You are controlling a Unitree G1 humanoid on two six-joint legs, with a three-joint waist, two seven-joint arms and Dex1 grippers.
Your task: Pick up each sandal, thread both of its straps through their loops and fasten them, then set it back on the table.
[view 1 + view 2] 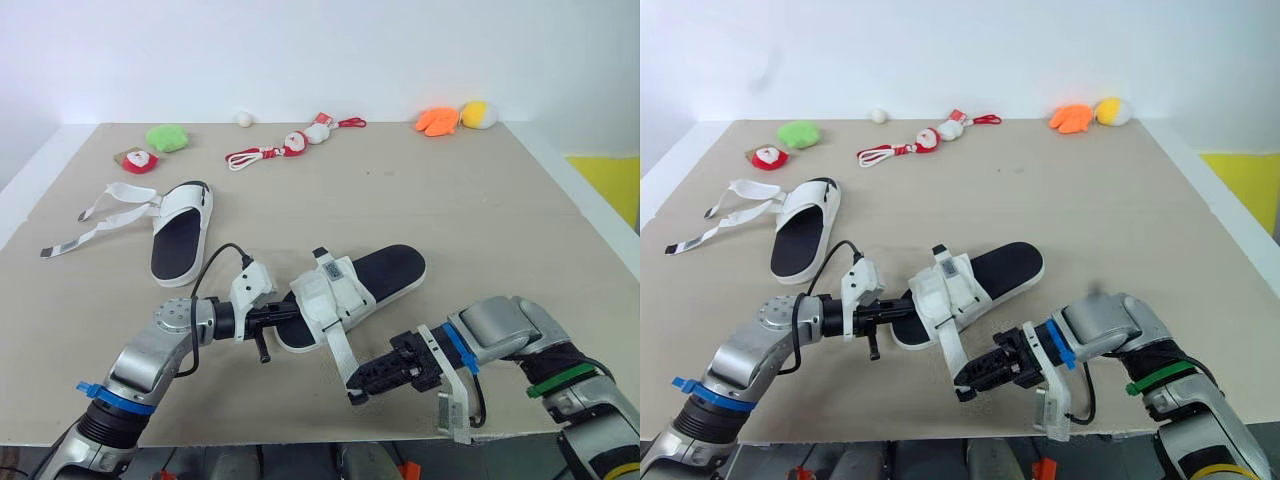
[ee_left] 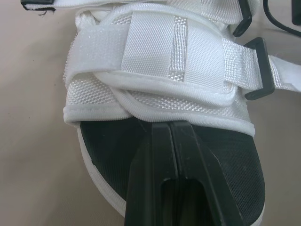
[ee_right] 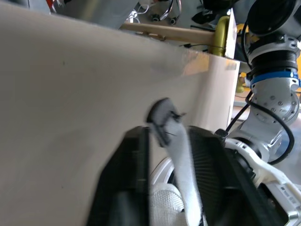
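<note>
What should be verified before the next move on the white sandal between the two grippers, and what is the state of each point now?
1. Near white sandal with black footbed: one white webbing strap passes its black plastic loop and folds back: ok.
2. Its other strap fastened: not ok, it runs loose to the right gripper.
3. Right gripper's hold on that strap: cannot tell.
4. Left gripper shut at the sandal's strapped end: ok.
5. Far white sandal fastened: not ok, its straps lie open on the beige table.

Far sandal [image 1: 178,240] left of near sandal [image 1: 390,268]
</note>
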